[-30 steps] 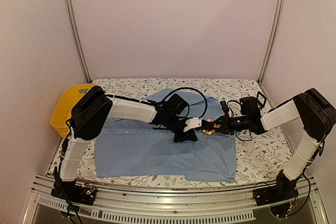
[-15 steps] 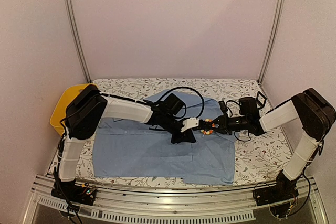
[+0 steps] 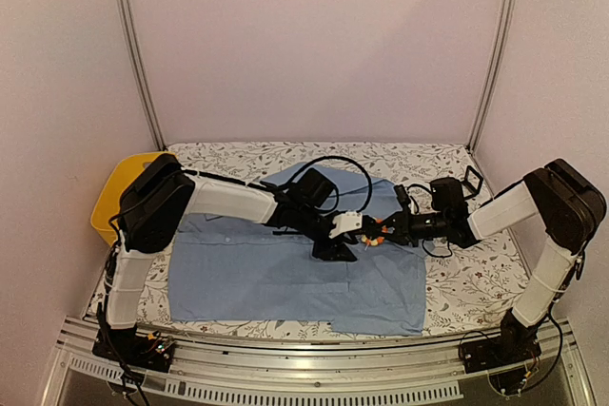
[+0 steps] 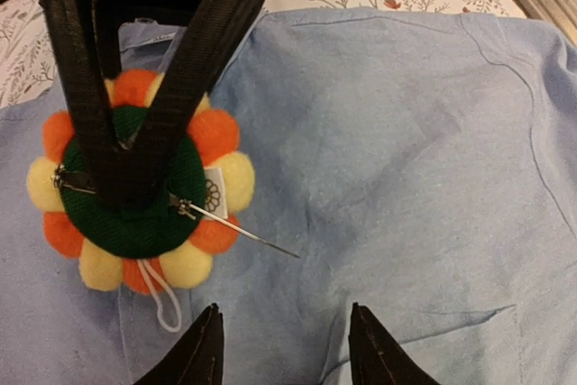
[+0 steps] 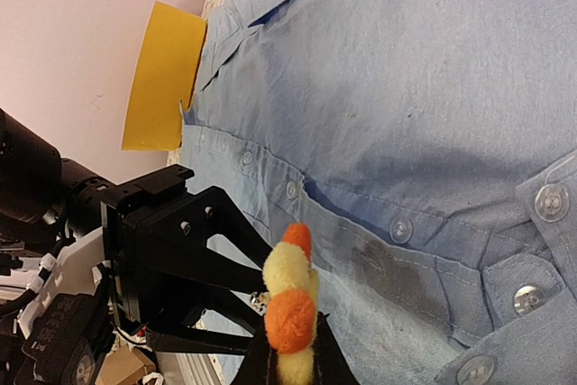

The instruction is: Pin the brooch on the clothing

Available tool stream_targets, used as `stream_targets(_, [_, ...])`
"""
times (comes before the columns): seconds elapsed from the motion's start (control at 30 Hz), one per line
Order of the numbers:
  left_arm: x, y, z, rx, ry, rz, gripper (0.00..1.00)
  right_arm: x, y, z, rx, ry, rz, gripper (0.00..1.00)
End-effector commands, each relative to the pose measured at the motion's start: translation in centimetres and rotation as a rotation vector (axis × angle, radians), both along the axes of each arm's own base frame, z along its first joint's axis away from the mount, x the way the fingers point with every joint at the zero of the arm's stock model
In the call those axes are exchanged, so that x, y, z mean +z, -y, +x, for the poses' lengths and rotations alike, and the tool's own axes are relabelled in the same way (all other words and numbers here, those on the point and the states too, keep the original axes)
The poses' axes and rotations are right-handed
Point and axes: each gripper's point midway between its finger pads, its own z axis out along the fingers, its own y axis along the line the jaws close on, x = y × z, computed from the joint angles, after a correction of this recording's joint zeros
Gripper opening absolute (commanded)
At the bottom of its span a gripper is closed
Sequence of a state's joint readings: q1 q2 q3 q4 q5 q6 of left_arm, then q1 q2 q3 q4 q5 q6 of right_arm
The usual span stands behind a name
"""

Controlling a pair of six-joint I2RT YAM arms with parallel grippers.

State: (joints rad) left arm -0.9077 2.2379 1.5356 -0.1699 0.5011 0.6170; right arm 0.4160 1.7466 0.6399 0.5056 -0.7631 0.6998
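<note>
The light blue shirt (image 3: 295, 268) lies flat on the flowered table; it also fills the left wrist view (image 4: 406, 151) and the right wrist view (image 5: 406, 87). My right gripper (image 3: 383, 231) is shut on the brooch (image 3: 377, 231), a round yellow and orange flower with a green back, and holds it just above the shirt's middle. In the left wrist view the brooch (image 4: 135, 182) shows its green back and its open pin points right over the cloth. In the right wrist view it (image 5: 288, 299) stands edge-on between the fingers. My left gripper (image 4: 281, 349) is open and empty just left of the brooch, low over the shirt (image 3: 335, 250).
A yellow plastic basket (image 3: 119, 192) stands at the table's left edge; it also shows in the right wrist view (image 5: 162, 74). The shirt's button placket (image 5: 397, 227) runs under the brooch. Metal frame posts stand at the back corners.
My right gripper has carried the brooch a little to the left, closer to my left gripper. The left arm has shifted slightly toward the shirt's middle.
</note>
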Motion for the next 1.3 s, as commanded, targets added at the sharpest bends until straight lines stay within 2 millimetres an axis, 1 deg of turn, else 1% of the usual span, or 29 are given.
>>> stream_targets(0.0, [-1.4,0.1,-1.3,-0.037,-0.028,0.002,0.47,-0.7,0.0,-0.1,-0.012,-0.012,-0.004,0.00])
stream_targets(0.1, [-2.0,0.0,-1.7,-0.030,-0.042,-0.002,0.45,-0.7,0.0,0.1,-0.016,-0.010,-0.006,0.00])
stream_targets(0.2, [-2.6,0.0,-1.5,-0.004,-0.032,-0.001,0.36,-0.8,0.1,0.2,-0.021,-0.014,-0.006,0.00])
stream_targets(0.23, [-2.6,0.1,-1.5,0.000,-0.028,-0.011,0.35,-0.8,0.1,0.2,-0.024,-0.015,-0.007,0.00])
stream_targets(0.3, [-2.6,0.2,-1.3,0.009,-0.024,-0.018,0.28,-0.9,0.1,0.1,-0.023,-0.019,-0.008,0.00])
stream_targets(0.33, [-2.6,0.3,-1.2,0.015,-0.022,-0.018,0.23,-1.0,0.1,0.1,-0.023,-0.021,-0.008,0.00])
stream_targets(0.43, [-2.0,0.3,-1.1,0.021,-0.014,-0.016,0.02,-1.2,0.1,-0.1,-0.021,-0.031,-0.006,0.00])
stream_targets(0.47, [-1.5,0.4,-1.2,0.013,-0.012,-0.020,0.00,-1.2,0.1,-0.1,-0.023,-0.034,-0.004,0.00])
stream_targets(0.57, [-0.5,0.4,-1.4,0.001,-0.008,-0.029,0.00,-1.3,0.0,0.0,-0.022,-0.040,0.002,0.00])
stream_targets(0.73, [0.1,0.4,-1.5,0.001,-0.013,-0.025,0.00,-1.3,-1.0,-0.1,0.001,-0.046,0.015,0.00])
stream_targets(0.83, [0.5,0.6,-1.5,-0.001,-0.018,-0.035,0.00,-1.8,-1.4,-0.5,0.012,-0.062,0.011,0.00])
stream_targets(1.27, [0.6,1.1,-1.3,0.001,-0.021,-0.049,0.00,-3.1,-1.6,-1.6,0.028,-0.105,0.000,0.00])
